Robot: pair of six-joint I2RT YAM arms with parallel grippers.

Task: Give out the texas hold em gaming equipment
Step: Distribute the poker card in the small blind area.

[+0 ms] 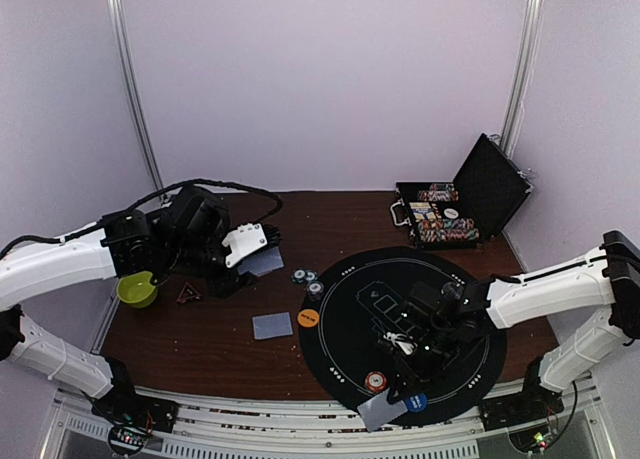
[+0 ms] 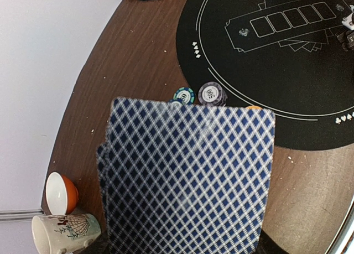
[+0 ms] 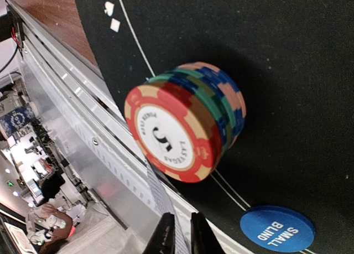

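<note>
My left gripper (image 1: 253,249) is shut on a few playing cards (image 1: 264,262) above the table's left side. Their blue diamond-patterned backs (image 2: 188,176) fill the left wrist view and hide the fingers. My right gripper (image 1: 396,397) is shut on one playing card (image 1: 378,412), seen edge-on (image 3: 165,201) between the fingers (image 3: 165,238) at the near rim of the black round mat (image 1: 450,369). A stack of striped chips (image 3: 182,127) and a blue "small blind" disc (image 3: 276,229) lie beside it. Another card (image 1: 272,325) and two chips (image 2: 211,92) lie left of the mat, and an orange disc lies on its left side.
An open black chip case (image 1: 450,214) stands at the back right. A bowl (image 2: 61,193) and a cream mug (image 2: 63,232) sit at the table's left edge. A small dark triangle (image 1: 187,295) lies near them. A metal rail (image 3: 83,138) runs along the near edge.
</note>
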